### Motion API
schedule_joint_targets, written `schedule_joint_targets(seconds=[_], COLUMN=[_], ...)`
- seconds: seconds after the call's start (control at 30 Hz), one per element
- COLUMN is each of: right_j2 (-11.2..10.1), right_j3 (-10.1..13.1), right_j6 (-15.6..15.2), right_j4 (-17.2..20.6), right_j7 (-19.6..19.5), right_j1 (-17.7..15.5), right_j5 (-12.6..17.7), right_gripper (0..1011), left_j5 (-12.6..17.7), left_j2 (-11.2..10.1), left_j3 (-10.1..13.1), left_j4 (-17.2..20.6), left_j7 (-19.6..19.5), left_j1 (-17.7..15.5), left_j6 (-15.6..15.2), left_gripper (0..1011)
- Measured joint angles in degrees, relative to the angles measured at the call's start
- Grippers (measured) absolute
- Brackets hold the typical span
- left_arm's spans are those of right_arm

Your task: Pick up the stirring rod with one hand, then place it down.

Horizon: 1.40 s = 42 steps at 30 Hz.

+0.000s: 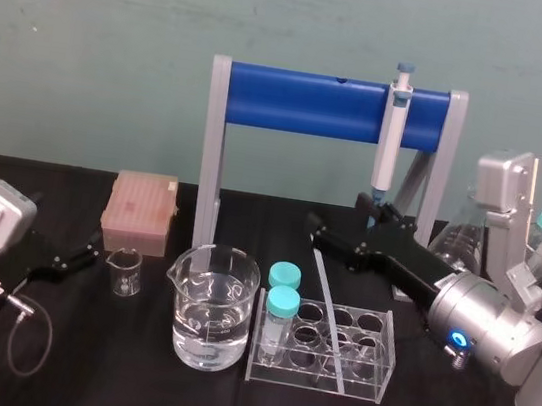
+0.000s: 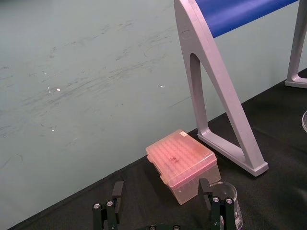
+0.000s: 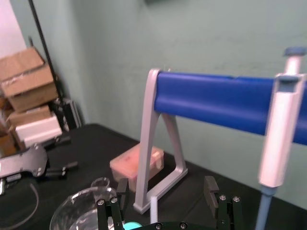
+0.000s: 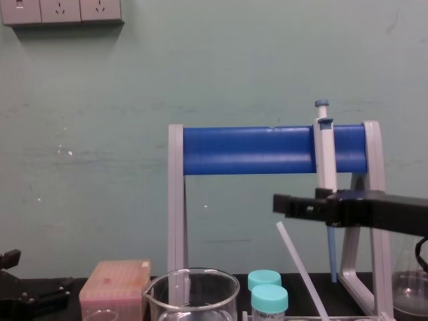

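**Right hand spread over the leaning stirring rod**

The long, thin, whitish translucent stirring rod (image 1: 328,319) stands tilted in the clear plastic tube rack (image 1: 375,371). Its lower end is at the rack's front, and its upper end slants back and toward the robot's left. Which well holds it cannot be told.

The black blocky right hand (image 3: 164,185) reaches in from the right over the black bench (image 1: 125,379) and sits at the rod's upper end. In the right wrist view its fingers are spread wide. The rod's tip shows between them, clear of both, so the hand is released and grasps nothing.

The left hand (image 2: 161,187) is parked low at the bench's left edge, also spread and holding nothing, facing the pale pink lidded tip box (image 1: 138,213).

Two teal-capped tubes (image 1: 282,301) stand at the left end of the rack. Just beside them is a large glass beaker of clear liquid (image 1: 211,306), and a small glass beaker (image 1: 125,271) stands further left.

Behind, a grey-white pipette with a blue tip (image 1: 391,139) hangs on the grey stand with a blue crossbar (image 1: 305,104).
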<state>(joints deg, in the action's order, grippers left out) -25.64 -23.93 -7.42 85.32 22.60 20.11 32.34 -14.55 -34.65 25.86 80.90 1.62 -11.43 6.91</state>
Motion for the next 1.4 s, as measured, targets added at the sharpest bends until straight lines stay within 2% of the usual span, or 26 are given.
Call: schedule_joint_targets(seconds=[0.23,0.47,0.9,1.4], right_j2=[0.0,0.6,1.8,2.7], right_j3=[-1.7,-1.9,-2.4,-2.8], right_j6=[-4.3,-5.6,-6.9,-5.9], right_j4=[-0.5,-1.3,-3.7,-4.6], right_j7=[-0.3,-0.5,-0.4,-0.1], right_j1=[1.2,1.4,2.0,2.2], right_j5=[-2.5,-3.4,-4.7,-6.5], right_gripper=[1000,1000,1000,1000], left_j5=[0.0,0.0,0.0,0.0], left_j2=[0.0,0.0,0.0,0.0], left_j3=[0.0,0.0,0.0,0.0], left_j4=[0.0,0.0,0.0,0.0], left_j7=[0.0,0.0,0.0,0.0], left_j1=[0.0,0.0,0.0,0.0], left_j6=[0.0,0.0,0.0,0.0], left_gripper=[1000,1000,1000,1000])
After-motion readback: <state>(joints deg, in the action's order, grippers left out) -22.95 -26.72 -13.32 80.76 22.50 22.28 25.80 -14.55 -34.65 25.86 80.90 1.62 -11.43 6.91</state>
